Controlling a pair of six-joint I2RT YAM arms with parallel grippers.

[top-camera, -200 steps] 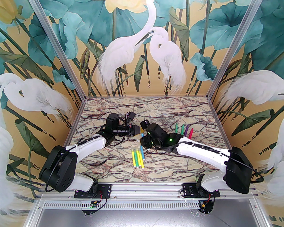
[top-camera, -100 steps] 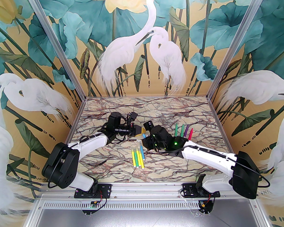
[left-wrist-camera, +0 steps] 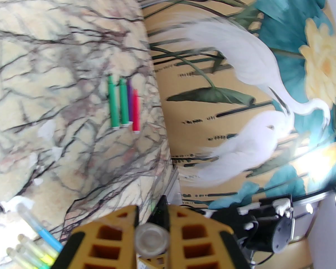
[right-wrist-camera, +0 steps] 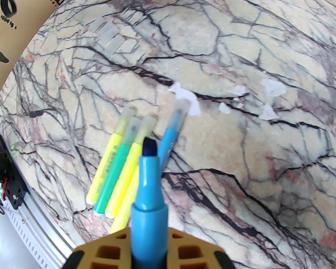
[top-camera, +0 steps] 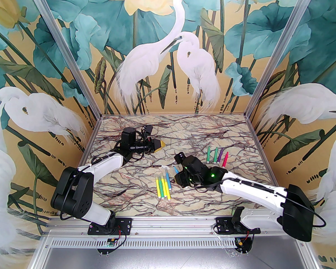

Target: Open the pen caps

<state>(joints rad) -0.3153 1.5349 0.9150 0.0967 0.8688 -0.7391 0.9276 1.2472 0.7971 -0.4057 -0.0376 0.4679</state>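
Observation:
My right gripper point(right-wrist-camera: 149, 235) is shut on a blue pen point(right-wrist-camera: 149, 183) whose dark blue tip is bare and points at the table. It hovers beside the row of pens in the top view, where the right gripper point(top-camera: 179, 173) holds that blue pen point(top-camera: 175, 168). My left gripper point(left-wrist-camera: 152, 220) is shut on a clear pen cap point(left-wrist-camera: 152, 238), seen end-on between its yellow fingers. In the top view the left gripper point(top-camera: 159, 143) is up at the back left, well apart from the right one. Several capped pens point(right-wrist-camera: 123, 161) in yellow, green and blue lie side by side below the right gripper.
Several uncapped pens point(top-camera: 217, 155), two green, one purple and one pink, lie in a row at the right of the marble table point(top-camera: 235, 133). A few loose clear caps point(right-wrist-camera: 109, 35) rest together farther back left. White chipped patches point(right-wrist-camera: 184, 95) mark the marble near the capped pens.
The two grippers have pulled apart: the left drew back and left holding the cap, the right moved toward the near right holding the blue pen, whose tip is now bare.

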